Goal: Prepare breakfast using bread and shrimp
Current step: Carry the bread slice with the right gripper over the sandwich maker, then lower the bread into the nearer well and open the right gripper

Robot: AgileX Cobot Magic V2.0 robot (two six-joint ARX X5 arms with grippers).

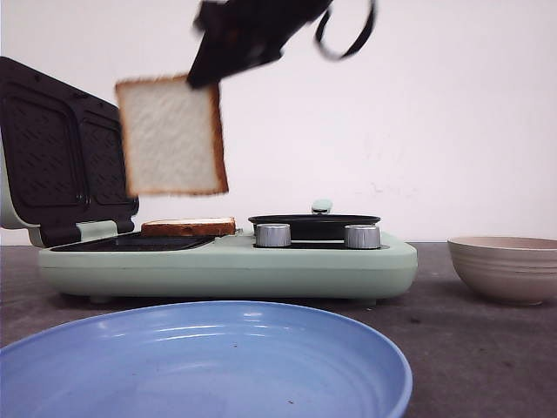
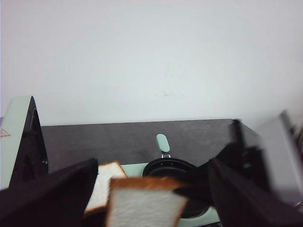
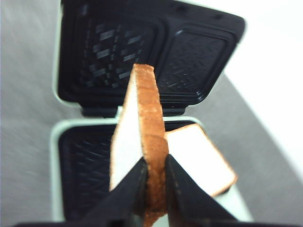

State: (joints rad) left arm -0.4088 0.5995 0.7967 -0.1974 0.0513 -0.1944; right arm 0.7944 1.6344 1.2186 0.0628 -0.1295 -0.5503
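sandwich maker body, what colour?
Pale mint green sandwich maker, with black grill plates; clearest in the front view.

One slice (image 1: 171, 135) is hanging above the maker (image 1: 228, 261); another (image 1: 188, 227) is lying on it; bowl (image 1: 505, 267) sitting right; plate (image 1: 204, 361) in front.

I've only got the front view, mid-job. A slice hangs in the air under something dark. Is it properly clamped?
Observer: Yes. The right gripper pinches the held slice by its crust edge, one finger on each face.
Operator: And the slice down on the sandwich maker?
Observer: The lying slice covers only one well of the lower plate; the other well shows bare ribbing.
Operator: What's the left arm doing?
Observer: The left gripper is open, its fingers spread wide.
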